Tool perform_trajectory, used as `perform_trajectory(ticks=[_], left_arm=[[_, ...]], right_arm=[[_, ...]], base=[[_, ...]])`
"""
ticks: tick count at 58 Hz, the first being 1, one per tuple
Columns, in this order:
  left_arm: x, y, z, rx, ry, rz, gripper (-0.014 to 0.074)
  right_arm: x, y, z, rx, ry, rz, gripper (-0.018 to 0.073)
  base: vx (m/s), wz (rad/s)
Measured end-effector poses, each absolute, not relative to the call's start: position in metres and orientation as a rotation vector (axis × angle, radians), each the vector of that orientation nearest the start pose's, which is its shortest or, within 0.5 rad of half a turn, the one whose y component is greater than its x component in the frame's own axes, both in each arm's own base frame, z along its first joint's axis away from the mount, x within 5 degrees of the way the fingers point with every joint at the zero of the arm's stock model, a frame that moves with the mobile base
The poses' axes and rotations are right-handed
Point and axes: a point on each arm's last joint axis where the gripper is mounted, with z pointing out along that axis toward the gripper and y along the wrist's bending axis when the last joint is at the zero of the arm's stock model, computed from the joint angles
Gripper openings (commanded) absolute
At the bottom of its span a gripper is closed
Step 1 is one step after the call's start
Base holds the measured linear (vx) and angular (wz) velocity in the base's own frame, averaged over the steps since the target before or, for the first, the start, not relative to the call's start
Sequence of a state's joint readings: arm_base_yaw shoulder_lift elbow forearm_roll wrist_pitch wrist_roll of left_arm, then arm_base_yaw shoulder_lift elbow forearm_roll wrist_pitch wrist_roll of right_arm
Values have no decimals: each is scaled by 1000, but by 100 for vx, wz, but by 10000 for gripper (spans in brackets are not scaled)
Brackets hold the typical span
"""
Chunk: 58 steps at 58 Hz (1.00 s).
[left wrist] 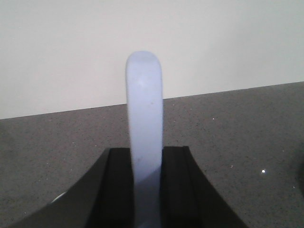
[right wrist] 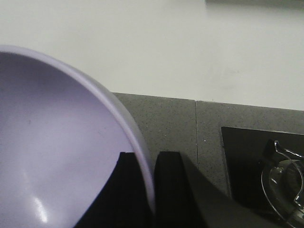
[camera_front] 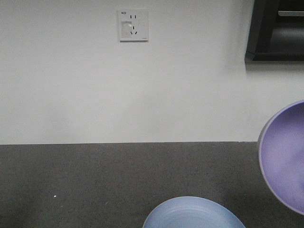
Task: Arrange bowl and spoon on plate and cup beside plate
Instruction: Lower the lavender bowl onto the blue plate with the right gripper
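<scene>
Left wrist view: the left gripper is pinching the spoon. Its black fingers press on either side of the pale handle, which stands straight up above the speckled dark grey tabletop.

Right wrist view: the right gripper is clamped on the rim of the purple bowl, with one finger inside the rim and one outside. The bowl fills the left of this view. Further right, a dark panel sits in the tabletop with a clear glass object on it.

Front view: the light blue plate lies on the tabletop at the bottom edge, partly cut off. To the right, apart from the plate, the bowl is tilted on its side with its hollow facing the camera. Behind is a white wall with a socket, and a dark cabinet at the top right.
</scene>
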<state>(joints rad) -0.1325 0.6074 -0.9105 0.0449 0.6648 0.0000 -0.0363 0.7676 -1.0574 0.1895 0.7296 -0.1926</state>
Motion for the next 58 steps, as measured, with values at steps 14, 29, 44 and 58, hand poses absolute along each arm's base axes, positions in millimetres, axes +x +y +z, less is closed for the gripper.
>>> perform_trajectory(ticks=[14, 29, 44, 58], left_arm=[[101, -11, 407, 135, 1840, -42, -3], [101, -11, 407, 135, 1840, -42, 1], [101, -11, 407, 135, 1834, -43, 4], [101, -11, 408, 135, 1827, -43, 4]], right_arm=[[144, 10, 427, -90, 1913, 134, -9], [206, 22, 396, -173, 2047, 316, -9], [263, 51, 332, -337, 2319, 382, -9], [295, 78, 276, -401, 2510, 362, -8]], base=[[0, 0], [0, 0], [0, 0], [0, 0]])
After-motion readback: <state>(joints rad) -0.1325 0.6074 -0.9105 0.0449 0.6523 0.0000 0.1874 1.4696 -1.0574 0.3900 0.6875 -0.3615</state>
